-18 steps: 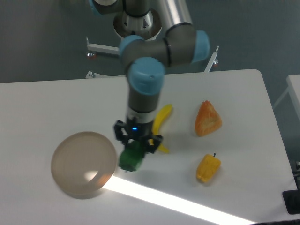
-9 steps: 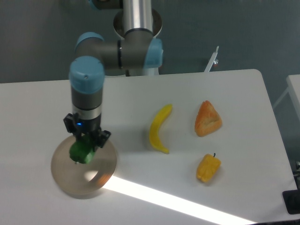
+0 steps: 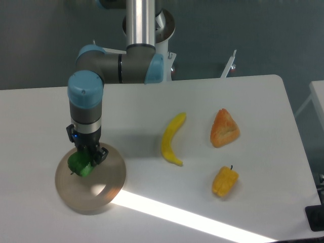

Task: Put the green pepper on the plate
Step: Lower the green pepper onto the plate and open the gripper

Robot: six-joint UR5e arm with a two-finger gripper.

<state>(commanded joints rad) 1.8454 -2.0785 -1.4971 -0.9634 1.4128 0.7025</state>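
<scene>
The green pepper [image 3: 79,164] is small, glossy and bright green. My gripper [image 3: 83,158] is shut on it and holds it over the left part of the plate [image 3: 104,186], a round translucent tan-brown dish at the table's front left. I cannot tell whether the pepper touches the plate's surface. The arm reaches down from the back of the table.
A yellow banana [image 3: 171,138] lies at mid-table. An orange wedge-shaped piece [image 3: 224,128] lies to its right. A yellow-orange pepper with a dark stem [image 3: 224,181] lies in front of that. A bright strip of light crosses the table's front.
My gripper carried the green pepper left from beside the plate's right rim to over the plate, then a little further left and lower.
</scene>
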